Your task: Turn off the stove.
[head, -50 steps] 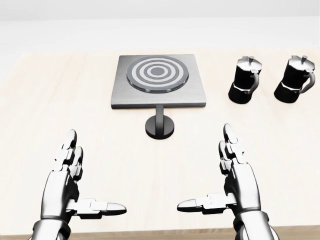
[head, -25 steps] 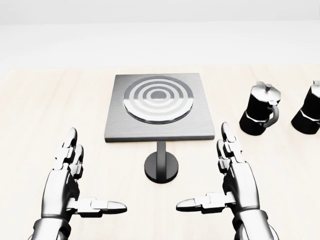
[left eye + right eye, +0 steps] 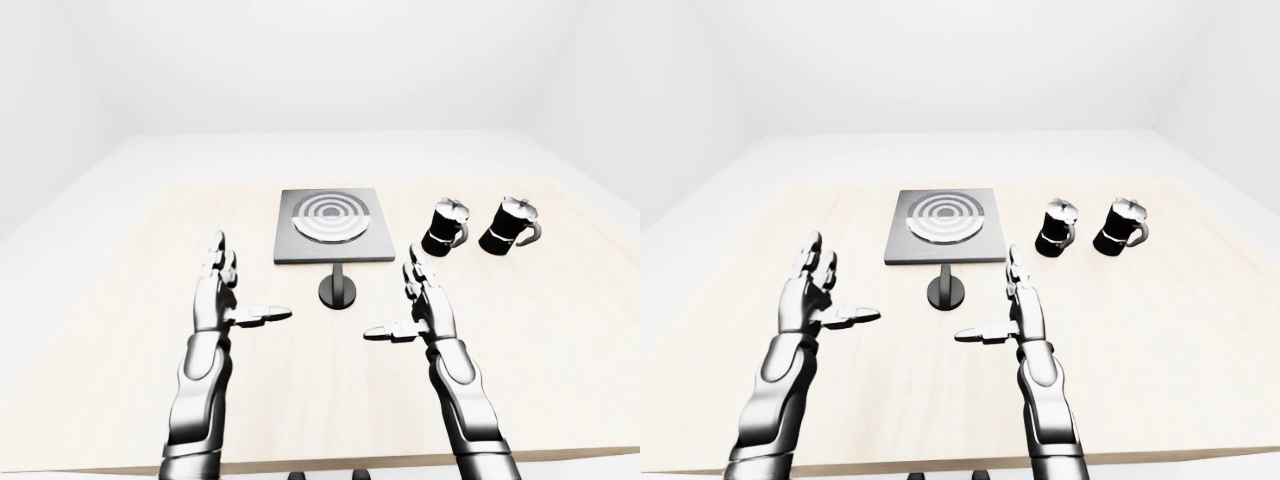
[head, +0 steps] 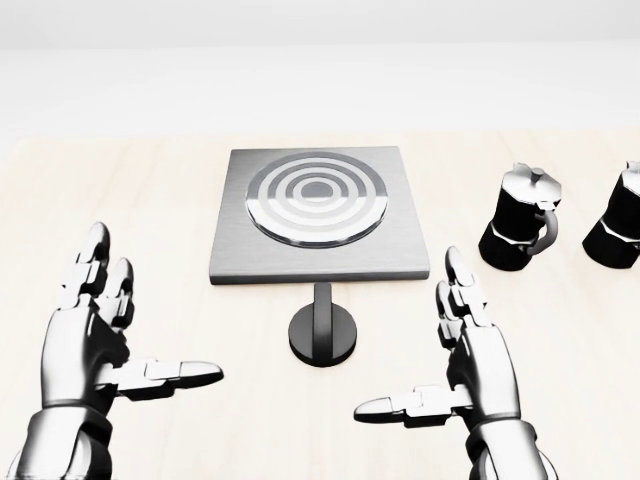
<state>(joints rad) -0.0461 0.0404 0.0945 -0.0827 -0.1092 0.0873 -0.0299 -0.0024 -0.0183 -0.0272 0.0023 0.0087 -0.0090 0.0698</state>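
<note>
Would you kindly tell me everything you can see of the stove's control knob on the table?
The knob is a dark, glossy disc lying flat on the pale wooden table, just below the lower edge of the grey stove plate in the head view. An upright, narrow handle rises from its middle, lined up toward the stove. It looks like black metal or plastic. Nothing touches it: the left robot hand and right robot hand hover open on either side, well clear. No setting marks are visible.

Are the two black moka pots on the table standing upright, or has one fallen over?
Both upright. Each moka pot stands on its base on the table, silver lid on top, to the right of the stove, with a gap between them.
</note>
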